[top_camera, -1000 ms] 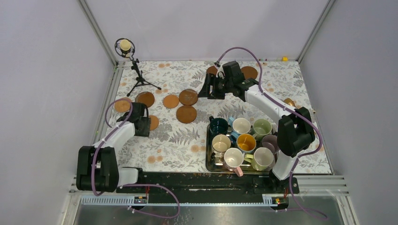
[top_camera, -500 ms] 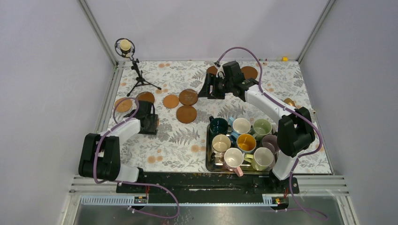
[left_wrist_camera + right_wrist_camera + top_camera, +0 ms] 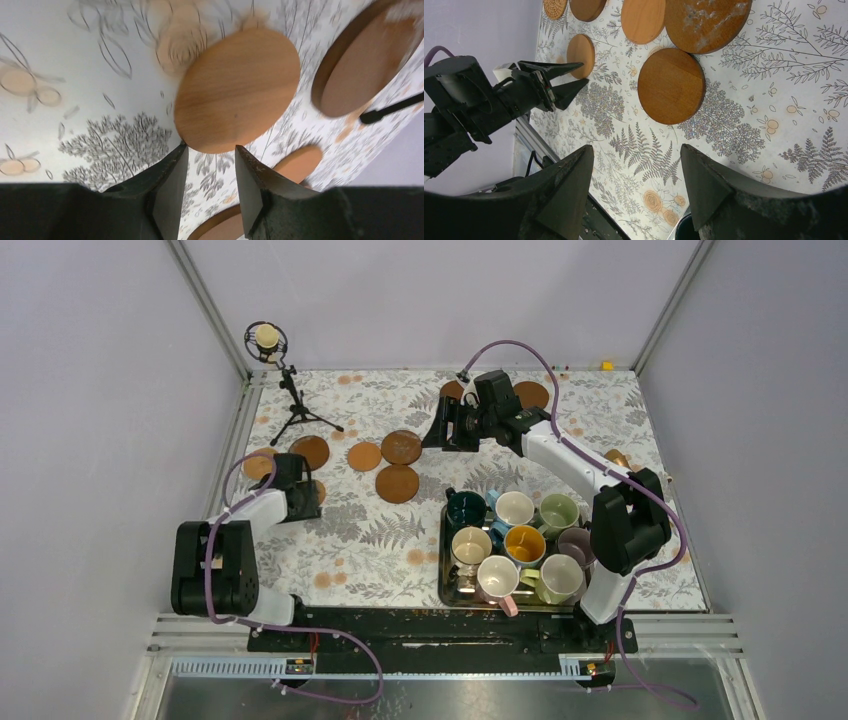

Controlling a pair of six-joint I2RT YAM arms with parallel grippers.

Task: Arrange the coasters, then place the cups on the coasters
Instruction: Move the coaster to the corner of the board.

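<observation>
Orange-brown coaster [image 3: 237,90] lies flat just beyond the left pincer [image 3: 210,148], whose jaws stand apart, empty.

Orange-brown coasters [image 3: 364,456], white fern-print table [image 3: 385,540]

The left arm [image 3: 250,517] and the right arm [image 3: 565,455] share one build: smooth white link shells set between bulky matte-black joint housings. A glossy purple cable [image 3: 505,343] loops along each one from base to wrist. The left claw [image 3: 210,149] and the right claw [image 3: 636,151] each carry two black, wedge-shaped fingers tapering to blunt tips.
</observation>
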